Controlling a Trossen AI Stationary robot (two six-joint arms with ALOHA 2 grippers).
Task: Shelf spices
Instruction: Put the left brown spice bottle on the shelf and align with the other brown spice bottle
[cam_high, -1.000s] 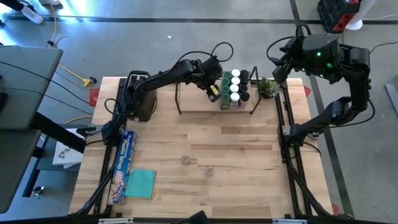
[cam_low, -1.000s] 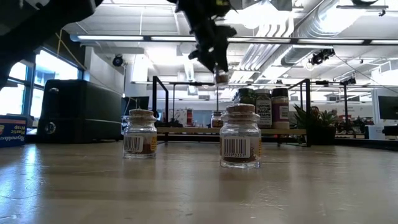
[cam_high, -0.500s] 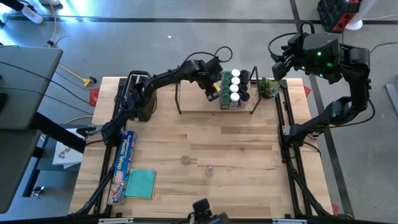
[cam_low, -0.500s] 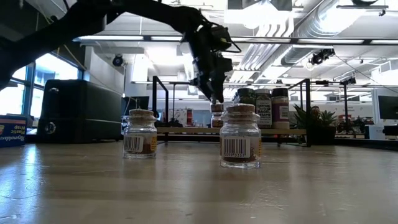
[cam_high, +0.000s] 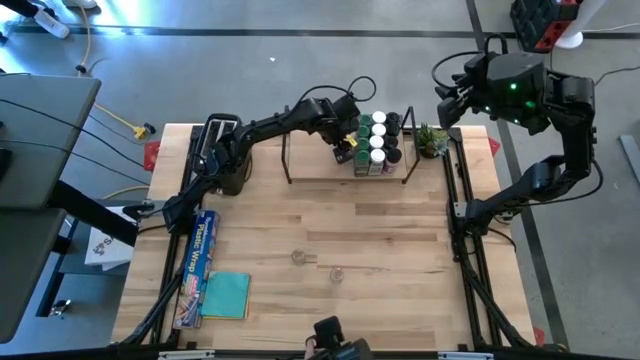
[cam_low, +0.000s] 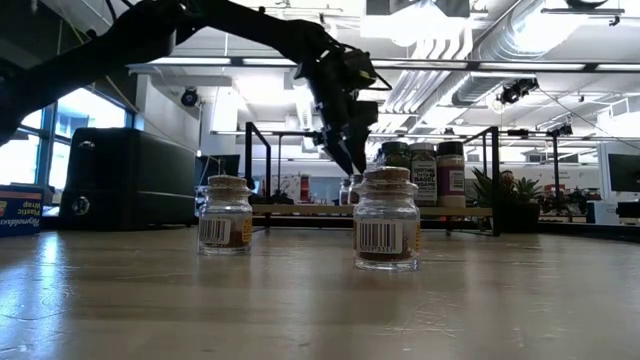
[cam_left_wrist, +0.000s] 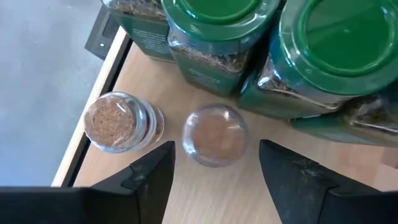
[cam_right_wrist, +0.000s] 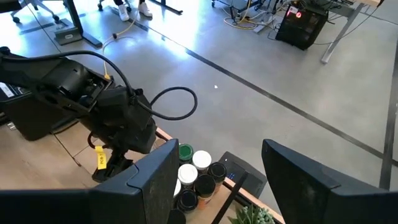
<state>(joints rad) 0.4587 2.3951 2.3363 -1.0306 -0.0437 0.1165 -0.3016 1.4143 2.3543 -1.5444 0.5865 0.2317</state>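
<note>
- The left hand (cam_high: 345, 148) hangs over the shelf (cam_high: 320, 170) with its arm stretched across from the worktop's (cam_high: 400, 260) left edge. Its fingers (cam_left_wrist: 149, 177) point down and are parted, gripping nothing.
- Only the left wrist view shows what lies under it — a corked jar (cam_left_wrist: 214, 134) standing free between the fingers, another just beside it, and green-lidded jars (cam_left_wrist: 348, 56) behind.
- The low view shows two more jars (cam_low: 385, 220) on the worktop, well apart from the shelf.
- The right hand (cam_right_wrist: 214, 180) waits high off the back right corner, released.
</note>
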